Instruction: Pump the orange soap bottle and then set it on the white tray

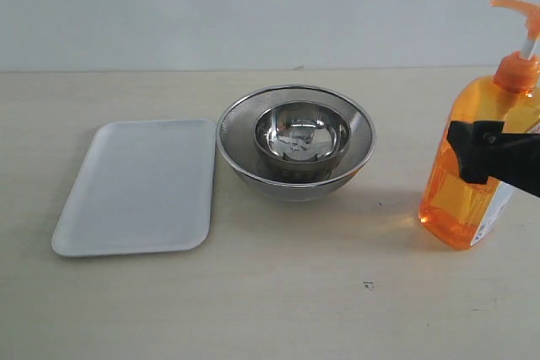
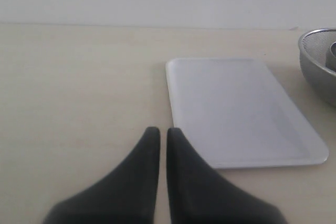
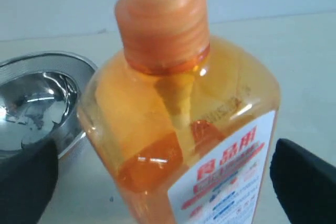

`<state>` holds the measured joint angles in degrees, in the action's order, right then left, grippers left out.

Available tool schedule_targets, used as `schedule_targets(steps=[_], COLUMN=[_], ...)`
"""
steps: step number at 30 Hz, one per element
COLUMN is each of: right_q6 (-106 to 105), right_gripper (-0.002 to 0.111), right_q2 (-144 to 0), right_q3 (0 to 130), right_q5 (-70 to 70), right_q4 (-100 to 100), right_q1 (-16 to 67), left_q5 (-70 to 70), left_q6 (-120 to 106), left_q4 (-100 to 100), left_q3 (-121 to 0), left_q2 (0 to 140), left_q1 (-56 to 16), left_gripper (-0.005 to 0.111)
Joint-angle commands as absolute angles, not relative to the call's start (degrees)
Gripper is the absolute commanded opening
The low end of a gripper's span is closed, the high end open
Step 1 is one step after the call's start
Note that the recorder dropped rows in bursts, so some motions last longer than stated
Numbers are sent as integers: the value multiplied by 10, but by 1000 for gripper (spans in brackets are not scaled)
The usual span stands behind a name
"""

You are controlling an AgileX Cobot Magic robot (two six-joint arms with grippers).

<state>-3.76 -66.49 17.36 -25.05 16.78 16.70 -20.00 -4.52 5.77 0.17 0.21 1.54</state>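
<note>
Grasp step, pre-pump. Straddling bottle [image 1: 456, 208] mid-body w/ R gripper [image 3: 165, 179], jaws wide, gap seen on bowls' [image 1: 295, 137] side: not clamped yet. Standing on surface R of bowls. Tray [image 1: 139, 187] L of bowls, just beside. L gripper [image 2: 163, 140] past tray, away from bowls, jaws nearly closed, empty. Next, prob.: clamp R, press pump head [image 1: 516, 10].

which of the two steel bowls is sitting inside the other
The smaller, mirror-shiny bowl is the one nested inside. The larger bowl surrounds it, and its wall looks duller and mesh-like.
</note>
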Motion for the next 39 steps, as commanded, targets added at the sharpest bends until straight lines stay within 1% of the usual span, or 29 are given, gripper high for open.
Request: schedule_targets(steps=[1, 3, 8, 11, 12, 13, 14, 15, 16, 21, 24, 25, 28, 32, 39], right_q6=[-34, -34, -20, -5, -5, -5, -5, -5, -5, -15, -19, -19, -5, -5, -9], right_gripper=[105, 105, 105, 104, 101, 93, 87, 77, 73, 70, 72, 84, 105, 105, 105], right_q2=[-684, -705, -785, -787, -787, -787, -787, -787, -787, -787, -787, -787, -787, -787, -809], right_q3=[173, 173, 173, 173, 174, 174, 174, 174, 174, 174, 174, 174, 174, 176, 225], right_q5=[-288, -300, -386, -397, -398, -401, -401, -401, -401, -401, -407, -410, -408, -431, -388], right_q4=[146, 146, 140, 137, 138, 138, 135, 135, 135, 154, 152, 150, 150, 149, 147], right_q1=[166, 166, 166, 166, 166, 166, 166, 166, 166, 166, 166, 166, 166, 166, 166], left_q5=[-195, -195, -195, -195, -195, -195, -195, -195, -195, -195, -195, -195, -195, -195, -195], left_q6=[-43, -43, -43, -43, -43, -43, -43, -43, -43, -43, -43, -43, -43, -43, -43], left_q4=[55, 55, 55, 55, 55, 55, 55, 55, 55, 55, 55, 55, 55, 55, 55], left_q3=[0, 0, 0, 0, 0, 0, 0, 0, 0, 0, 0, 0, 0, 0, 0], left_q2=[0, 0, 0, 0, 0, 0, 0, 0, 0, 0, 0, 0, 0, 0, 0], left_q1=[17, 17, 17, 17, 17, 17, 17, 17, 17, 17, 17, 17, 17, 17, 17], left_gripper=[5, 5, 5, 5, 5, 5, 5, 5, 5, 5, 5, 5, 5, 5, 5])
